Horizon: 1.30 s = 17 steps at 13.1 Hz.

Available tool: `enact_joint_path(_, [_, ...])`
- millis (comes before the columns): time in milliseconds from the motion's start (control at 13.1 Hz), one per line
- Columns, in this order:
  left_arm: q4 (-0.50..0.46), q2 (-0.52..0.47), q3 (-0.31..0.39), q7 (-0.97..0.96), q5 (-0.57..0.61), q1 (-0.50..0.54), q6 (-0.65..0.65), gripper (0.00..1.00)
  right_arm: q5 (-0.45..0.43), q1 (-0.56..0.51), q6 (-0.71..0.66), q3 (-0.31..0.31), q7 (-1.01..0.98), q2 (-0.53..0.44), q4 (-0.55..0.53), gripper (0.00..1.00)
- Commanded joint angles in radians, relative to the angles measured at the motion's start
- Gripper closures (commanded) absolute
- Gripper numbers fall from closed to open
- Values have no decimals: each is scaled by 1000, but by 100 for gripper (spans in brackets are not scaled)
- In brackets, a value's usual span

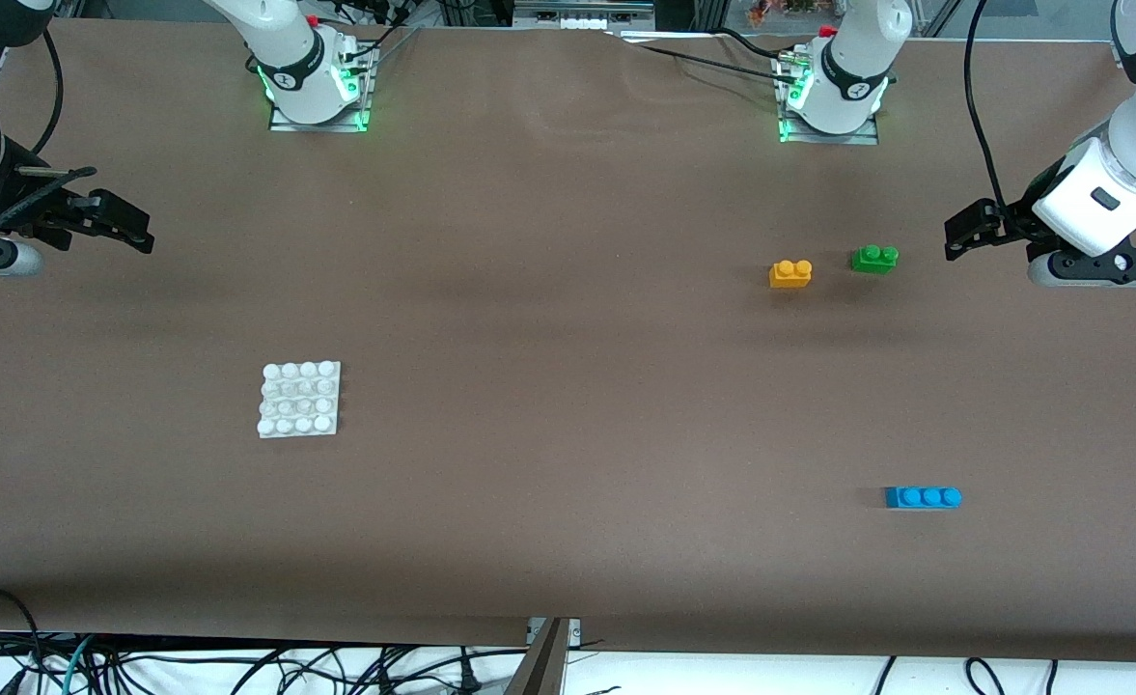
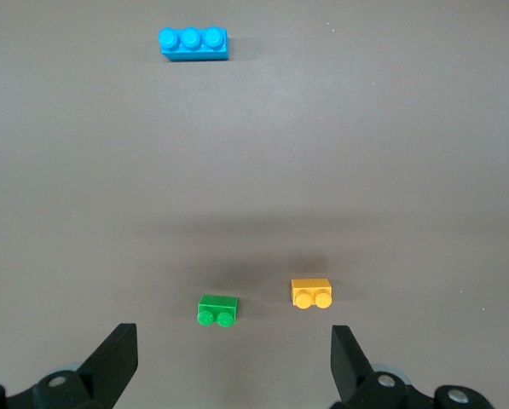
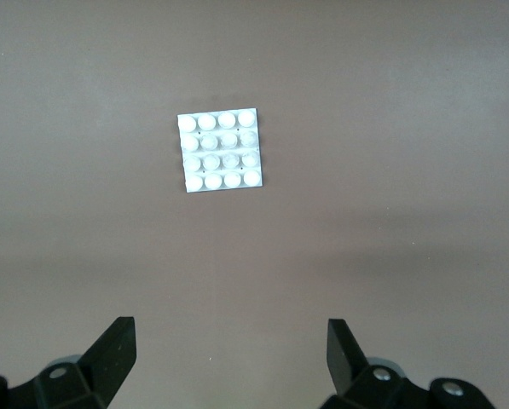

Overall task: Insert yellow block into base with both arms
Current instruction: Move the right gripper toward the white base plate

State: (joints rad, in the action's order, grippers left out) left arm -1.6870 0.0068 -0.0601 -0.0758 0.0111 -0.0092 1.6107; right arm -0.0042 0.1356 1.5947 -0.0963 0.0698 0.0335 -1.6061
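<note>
Yellow block (image 1: 789, 274): stands alone on the brown bench (image 1: 568, 405), in the upper right part of the front view, two studs up, nothing touching it.
Green brick (image 1: 873, 259): just beside the yellow block, toward the left arm's end of the bench, with a small gap between them.
Blue brick (image 1: 923, 497): three studs, lower right of the front view, well apart from the other two bricks and nearer to the front camera.
Base (image 1: 299, 399): white studded plate lying flat, left of centre in the front view, well apart from all bricks; no brick sits on it.
Left tool (image 1: 968, 232): at the right edge of the front view, up in the air near the green brick, its fingers spread wide, holding nothing.
Right tool (image 1: 124, 224): at the left edge of the front view, above bare bench, fingers also spread wide and empty; in its wrist view the base (image 3: 220, 150) is seen ahead of it.
</note>
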Motion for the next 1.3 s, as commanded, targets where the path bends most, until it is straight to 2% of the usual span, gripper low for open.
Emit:
enact_joint_path(0, [32, 15, -1, 14, -19, 5, -23, 0, 18, -5, 23, 1, -1, 29, 20, 1])
enact_joint_path(153, [32, 15, -1, 13, -19, 5, -23, 0, 27, -13, 33, 0, 1, 91, 22, 1])
enact_joint_path(612, [32, 15, -1, 16, -20, 5, -23, 0, 7, -11, 37, 3, -1, 144, -10, 1])
enact_joint_path(765, [32, 15, -1, 16, -20, 5, -23, 0, 7, -11, 159, 3, -1, 152, -105, 1])
enact_joint_path(1070, [32, 15, -1, 18, -20, 5, -23, 0, 9, -16, 535, 0, -1, 170, -365, 1])
enact_joint_path(1223, [32, 15, -1, 18, -20, 5, -23, 0, 15, -17, 629, 0, -1, 229, -386, 1])
